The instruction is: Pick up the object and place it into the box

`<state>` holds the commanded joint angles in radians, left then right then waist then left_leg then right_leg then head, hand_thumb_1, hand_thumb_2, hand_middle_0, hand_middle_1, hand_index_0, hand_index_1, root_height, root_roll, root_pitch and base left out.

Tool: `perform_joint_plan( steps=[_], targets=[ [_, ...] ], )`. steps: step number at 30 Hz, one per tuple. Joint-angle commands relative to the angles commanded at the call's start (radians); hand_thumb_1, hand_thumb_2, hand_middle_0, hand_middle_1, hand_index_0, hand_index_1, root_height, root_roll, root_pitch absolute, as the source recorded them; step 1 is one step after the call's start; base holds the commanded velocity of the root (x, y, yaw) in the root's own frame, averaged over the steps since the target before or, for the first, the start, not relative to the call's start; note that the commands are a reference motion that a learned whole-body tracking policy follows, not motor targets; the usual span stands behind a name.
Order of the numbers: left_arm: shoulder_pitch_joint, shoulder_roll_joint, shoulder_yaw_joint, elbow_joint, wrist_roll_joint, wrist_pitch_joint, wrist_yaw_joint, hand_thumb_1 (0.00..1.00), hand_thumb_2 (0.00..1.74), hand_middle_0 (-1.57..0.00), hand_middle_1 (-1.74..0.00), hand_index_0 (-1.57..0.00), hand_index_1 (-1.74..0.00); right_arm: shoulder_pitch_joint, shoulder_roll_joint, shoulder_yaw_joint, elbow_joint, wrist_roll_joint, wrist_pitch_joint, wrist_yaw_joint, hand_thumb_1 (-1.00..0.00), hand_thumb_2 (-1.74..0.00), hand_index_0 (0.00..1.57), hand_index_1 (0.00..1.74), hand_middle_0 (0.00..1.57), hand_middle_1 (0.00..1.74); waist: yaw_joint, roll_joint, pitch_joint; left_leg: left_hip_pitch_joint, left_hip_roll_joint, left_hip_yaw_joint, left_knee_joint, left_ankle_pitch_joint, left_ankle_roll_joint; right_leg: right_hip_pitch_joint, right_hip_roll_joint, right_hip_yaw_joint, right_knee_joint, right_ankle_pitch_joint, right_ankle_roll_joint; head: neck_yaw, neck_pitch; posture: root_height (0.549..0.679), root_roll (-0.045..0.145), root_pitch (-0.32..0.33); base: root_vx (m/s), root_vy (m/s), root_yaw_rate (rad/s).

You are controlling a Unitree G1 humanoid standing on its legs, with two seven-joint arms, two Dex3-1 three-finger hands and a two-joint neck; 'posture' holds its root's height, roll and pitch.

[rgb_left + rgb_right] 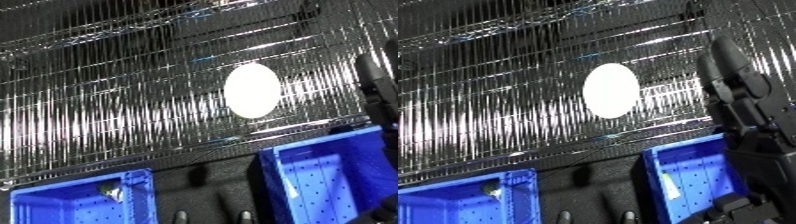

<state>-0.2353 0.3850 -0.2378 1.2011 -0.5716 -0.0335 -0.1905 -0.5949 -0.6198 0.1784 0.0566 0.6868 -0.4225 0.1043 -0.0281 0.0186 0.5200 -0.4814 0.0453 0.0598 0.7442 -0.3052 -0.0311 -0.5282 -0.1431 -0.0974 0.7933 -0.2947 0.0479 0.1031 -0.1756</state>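
Right eye view had my right hand [740,95] at 3 o'clock, black, raised in front of the wire shelf [496,100], reaching from the upper right down to the lower right corner. Could not tell whether its fingers were open or curled; it had nothing visibly in it. Object was a white oval disc [610,90], sitting on the wire shelf slightly above centre, long axis near upright with a slight tilt. Hand sat at 3 o'clock of the disc, near it but with a clear gap, not touching. Left eye view showed the same disc with only a dark sliver of the hand at the right edge. Shelf mesh was shiny, filled the upper two thirds of frame and ran tilted, higher on the right. Two blue bins below the shelf's front edge: right bin [333,175] at 5 o'clock of the disc, with a perforated floor; left bin [80,200] at 7 o'clock, with a small pale item [113,191] by its right wall that I couldn't identify. Dark floor [209,185] between the bins. Disc was outside both bins. Left hand showed in neither view.
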Motion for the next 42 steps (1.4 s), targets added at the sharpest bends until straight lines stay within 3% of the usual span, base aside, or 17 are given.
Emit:
perform_joint_plan(
  steps=[5,18,32,42],
  targets=[
    [0.018,0.005,-0.029,-0.04,0.005,0.006,0.006,0.0,0.0,0.0,0.0,0.0,0.0,-0.107,-0.043,0.046,0.104,-0.053,0.012,-0.1,0.0,0.0,0.0,0.0,0.0,0.0,0.024,0.02,0.0,-0.024,-0.01,-0.003,0.019,-0.006,0.0035,-0.02,-0.0046,-0.004,0.017,-0.002,-0.0059,0.093,0.004,0.629,0.064,0.044,0.009,0.014,0.049],
    [0.028,0.006,-0.089,-0.077,-0.021,0.007,0.002,0.0,0.0,0.0,0.0,0.0,0.0,-0.333,-0.098,0.167,0.379,-0.088,0.028,-0.231,0.0,0.0,0.0,0.0,0.0,0.0,0.069,0.078,0.0,-0.092,-0.041,-0.004,0.056,-0.014,0.0106,-0.094,-0.0165,-0.001,0.069,-0.018,-0.0246,0.241,0.023,0.622,0.077,0.073,0.01,0.032,0.057],
    [0.021,0.003,-0.137,-0.134,-0.038,0.021,0.016,0.0,0.0,0.0,0.0,0.0,0.0,-0.498,-0.091,0.283,0.648,-0.095,0.045,-0.196,0.0,0.0,0.0,0.0,0.0,0.0,0.098,0.112,0.0,-0.139,-0.056,-0.005,0.072,-0.016,0.0179,-0.148,-0.0234,-0.003,0.097,-0.021,-0.0328,0.314,0.047,0.617,0.081,0.104,0.012,0.02,0.041],
    [0.021,0.002,-0.155,-0.158,-0.038,0.021,0.025,0.0,0.0,0.0,0.0,0.0,0.0,-0.532,-0.081,0.333,0.666,-0.14,0.049,-0.191,0.0,0.0,0.0,0.0,0.0,0.0,0.109,0.115,0.0,-0.159,-0.061,-0.008,0.083,-0.02,0.0235,-0.167,-0.0202,-0.005,0.11,-0.025,-0.0371,0.326,0.058,0.616,0.079,0.118,0.013,0.009,0.023]
  ],
)
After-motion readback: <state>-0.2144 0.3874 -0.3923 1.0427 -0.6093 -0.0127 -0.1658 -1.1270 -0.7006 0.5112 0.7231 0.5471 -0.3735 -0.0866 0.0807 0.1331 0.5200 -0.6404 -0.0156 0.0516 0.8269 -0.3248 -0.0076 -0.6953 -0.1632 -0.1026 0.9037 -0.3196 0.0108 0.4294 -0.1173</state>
